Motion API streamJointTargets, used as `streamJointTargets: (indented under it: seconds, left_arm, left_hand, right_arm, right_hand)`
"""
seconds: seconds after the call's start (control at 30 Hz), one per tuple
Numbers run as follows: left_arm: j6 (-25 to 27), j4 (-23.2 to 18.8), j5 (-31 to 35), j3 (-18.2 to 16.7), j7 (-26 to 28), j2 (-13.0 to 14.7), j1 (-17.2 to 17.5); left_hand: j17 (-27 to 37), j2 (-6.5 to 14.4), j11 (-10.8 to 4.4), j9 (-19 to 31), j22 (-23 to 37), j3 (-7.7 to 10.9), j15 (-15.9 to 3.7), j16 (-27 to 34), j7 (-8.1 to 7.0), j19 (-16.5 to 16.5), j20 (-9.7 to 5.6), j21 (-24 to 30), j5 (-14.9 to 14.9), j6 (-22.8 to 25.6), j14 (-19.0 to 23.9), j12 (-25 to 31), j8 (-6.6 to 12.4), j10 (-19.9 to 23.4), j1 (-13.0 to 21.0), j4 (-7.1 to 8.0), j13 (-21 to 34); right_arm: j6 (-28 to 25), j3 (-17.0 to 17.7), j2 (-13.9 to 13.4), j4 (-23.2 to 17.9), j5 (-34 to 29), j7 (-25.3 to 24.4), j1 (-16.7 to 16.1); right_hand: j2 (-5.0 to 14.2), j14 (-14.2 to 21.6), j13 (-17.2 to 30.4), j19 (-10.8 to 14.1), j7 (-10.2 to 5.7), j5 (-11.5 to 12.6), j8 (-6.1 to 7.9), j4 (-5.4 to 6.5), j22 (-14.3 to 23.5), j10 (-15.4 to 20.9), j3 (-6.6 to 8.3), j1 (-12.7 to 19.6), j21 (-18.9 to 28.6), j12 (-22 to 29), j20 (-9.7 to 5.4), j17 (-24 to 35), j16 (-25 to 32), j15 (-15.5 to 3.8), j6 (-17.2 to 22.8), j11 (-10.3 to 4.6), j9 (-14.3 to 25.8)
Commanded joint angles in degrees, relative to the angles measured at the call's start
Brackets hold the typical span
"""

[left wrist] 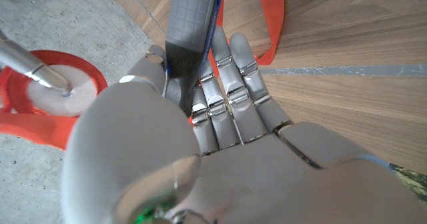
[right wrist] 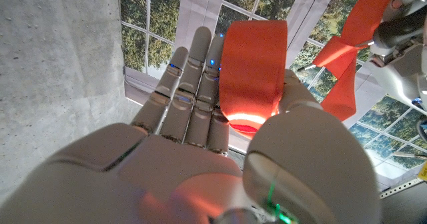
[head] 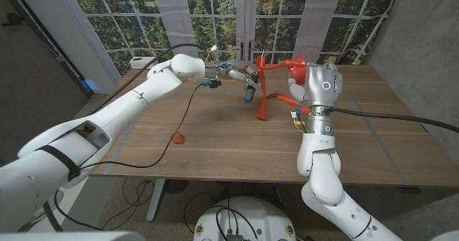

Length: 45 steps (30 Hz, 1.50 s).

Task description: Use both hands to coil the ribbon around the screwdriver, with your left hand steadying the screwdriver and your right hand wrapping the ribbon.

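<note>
At table's far side, left hand [head: 240,74] fingers clamp the half-hidden screwdriver [head: 250,90], right hand [right wrist: 220,137] fingers pinch the ribbon [right wrist: 253,64].

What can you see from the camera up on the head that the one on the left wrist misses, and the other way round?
Head view alone: the whole wooden table, both arms, the right robot hand lifting the orange ribbon, a small orange piece lying on the table, and the windows behind.

Left wrist view alone: a close look at the left robot hand gripping the screwdriver by its grey and blue handle, and a right-hand fingertip at the orange ribbon's roll.

Both: the left robot hand, the screwdriver, the ribbon and the tabletop.
</note>
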Motion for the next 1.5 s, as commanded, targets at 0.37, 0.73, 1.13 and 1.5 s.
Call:
streamJointTargets:
  seconds: [0.37,0.73,1.13,1.5]
  left_arm:
    - [1.5,-0.9,3.6,3.1,-8.4,1.3,-6.2]
    - [1.1,-0.3,4.6,3.2,-10.3,1.9,-7.4]
    - [0.0,-0.3,9.7,5.5,-13.4,2.5,-10.3]
    - [0.7,-0.8,11.4,6.0,-14.9,2.6,-10.4]
  left_hand:
    - [0.1,7.2,-3.56,0.2,0.0,3.87,-10.55,0.4,-0.21,0.3,-4.08,0.3,0.1,0.7,10.8,-0.3,-0.28,3.7,8.0,-2.36,0.1]
    - [0.2,7.2,-3.60,0.1,0.0,3.90,-10.54,0.4,-0.45,0.1,-4.05,0.2,0.1,0.7,10.6,-0.4,-0.60,3.7,8.0,-2.29,0.3]
    - [0.4,7.3,-3.78,0.1,0.0,3.90,-10.51,0.4,-0.37,-0.5,-3.98,0.2,0.1,0.6,10.1,-0.6,-0.94,3.4,7.8,-2.10,0.5]
    - [0.4,7.3,-3.57,0.0,0.0,3.90,-10.54,0.3,-0.46,-0.7,-3.96,0.3,0.2,0.7,9.9,-0.8,-1.21,3.4,7.7,-2.06,0.6]
  right_arm:
    - [-6.2,2.6,-2.3,2.8,8.9,-3.0,-3.5]
    - [-9.0,1.4,-3.6,5.9,12.6,-3.7,-2.0]
    - [-9.2,-1.8,-6.2,7.6,17.5,-3.4,-0.2]
    - [-9.9,-3.1,-7.6,7.4,20.3,-4.3,1.6]
  right_hand:
    - [7.70,5.5,0.1,-0.1,-5.10,0.2,0.72,-1.60,0.1,2.5,2.02,8.3,0.2,0.1,-0.13,0.2,-0.2,-6.89,6.3,-1.98,0.5]
    - [7.71,5.5,0.1,-0.1,-5.01,0.2,0.65,-1.61,0.1,2.5,2.03,8.3,0.2,0.1,-0.12,0.2,-0.2,-6.91,6.4,-1.90,0.4]
    - [7.70,5.5,0.2,-0.2,-4.96,0.2,0.64,-1.58,0.1,2.5,1.97,8.3,0.2,0.0,-0.09,0.3,-0.3,-7.05,6.4,-1.93,0.5]
    - [7.69,5.5,0.2,-0.2,-4.95,0.2,0.54,-1.62,0.1,2.5,2.01,8.3,0.2,-0.1,-0.08,0.4,-0.4,-6.91,6.3,-1.98,0.5]
